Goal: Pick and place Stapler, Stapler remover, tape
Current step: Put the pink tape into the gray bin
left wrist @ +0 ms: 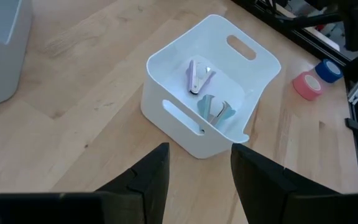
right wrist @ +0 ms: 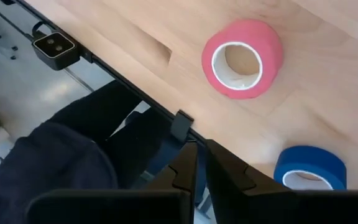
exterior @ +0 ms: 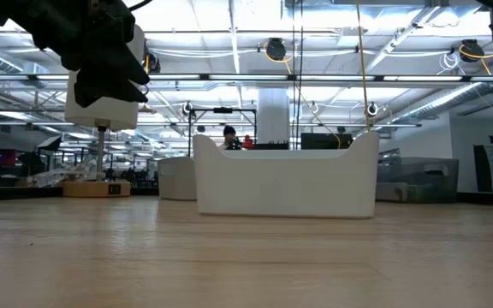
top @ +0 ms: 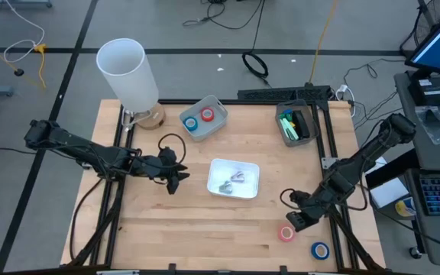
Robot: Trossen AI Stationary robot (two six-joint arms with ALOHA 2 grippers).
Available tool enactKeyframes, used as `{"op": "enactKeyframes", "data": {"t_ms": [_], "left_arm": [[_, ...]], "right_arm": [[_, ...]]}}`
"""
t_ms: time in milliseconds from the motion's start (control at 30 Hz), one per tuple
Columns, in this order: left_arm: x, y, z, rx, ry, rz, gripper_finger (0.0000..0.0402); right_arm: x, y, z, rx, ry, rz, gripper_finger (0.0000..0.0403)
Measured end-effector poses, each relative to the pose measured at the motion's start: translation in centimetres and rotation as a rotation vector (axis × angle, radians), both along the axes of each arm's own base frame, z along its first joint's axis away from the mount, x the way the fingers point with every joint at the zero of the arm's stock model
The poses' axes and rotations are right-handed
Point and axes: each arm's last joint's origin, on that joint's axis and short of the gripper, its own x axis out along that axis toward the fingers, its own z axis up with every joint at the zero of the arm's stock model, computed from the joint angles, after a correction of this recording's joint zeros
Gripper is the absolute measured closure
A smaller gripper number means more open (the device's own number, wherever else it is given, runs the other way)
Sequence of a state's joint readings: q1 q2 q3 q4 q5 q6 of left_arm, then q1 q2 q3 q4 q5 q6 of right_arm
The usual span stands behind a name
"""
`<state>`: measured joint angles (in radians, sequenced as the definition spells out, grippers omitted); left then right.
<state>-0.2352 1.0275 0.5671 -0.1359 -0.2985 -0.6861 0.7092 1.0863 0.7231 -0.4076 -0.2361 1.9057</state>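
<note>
- The dark left gripper [top: 176, 180] hangs above the pale wooden table [top: 159, 221]. Its two fingers [left wrist: 151, 180] stand apart with nothing between them.
- Just ahead of that gripper sits a white plastic bin with cut-out handles [left wrist: 166, 81]. Two small pastel staple tools [left wrist: 199, 76] lie inside it, one lilac and one teal.
- The dark right gripper [top: 295, 220] is low by the table's near right corner. Its fingers [right wrist: 185, 167] are pressed nearly together and hold nothing.
- A red ring-shaped tape roll with a pale core [right wrist: 242, 58] lies on the wood just in front of the right gripper, not touching it.
- A blue ring-shaped tape roll [right wrist: 309, 169] lies close beside that gripper, near the red one.
- Far from the right gripper, a grey tray [top: 218, 105] holds one more red roll [top: 208, 115] and one more blue roll [top: 192, 123].
</note>
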Motion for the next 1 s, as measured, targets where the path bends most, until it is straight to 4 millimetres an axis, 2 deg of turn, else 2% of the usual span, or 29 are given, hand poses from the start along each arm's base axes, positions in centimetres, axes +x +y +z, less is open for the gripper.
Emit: {"op": "enactKeyframes", "data": {"t_ms": [300,467,867,1000], "left_arm": [[0.03,-0.01,0.05,-0.003,-0.006,0.001,0.0231],[0.03,-0.01,0.05,-0.001,-0.006,0.000,0.0231],[0.03,-0.01,0.05,0.008,-0.005,-0.006,0.0231],[0.03,-0.01,0.05,0.008,-0.005,-0.006,0.0231]], "right_arm": [[0.03,0.01,0.02,-0.011,-0.027,0.027,0.0379],[-0.11,-0.10,-0.13,-0.034,-0.021,0.044,0.0364],[-0.17,-0.17,-0.21,-0.045,-0.013,0.041,0.0258],[-0.04,-0.37,-0.30,-0.096,-0.043,-0.017,0.0223]]}}
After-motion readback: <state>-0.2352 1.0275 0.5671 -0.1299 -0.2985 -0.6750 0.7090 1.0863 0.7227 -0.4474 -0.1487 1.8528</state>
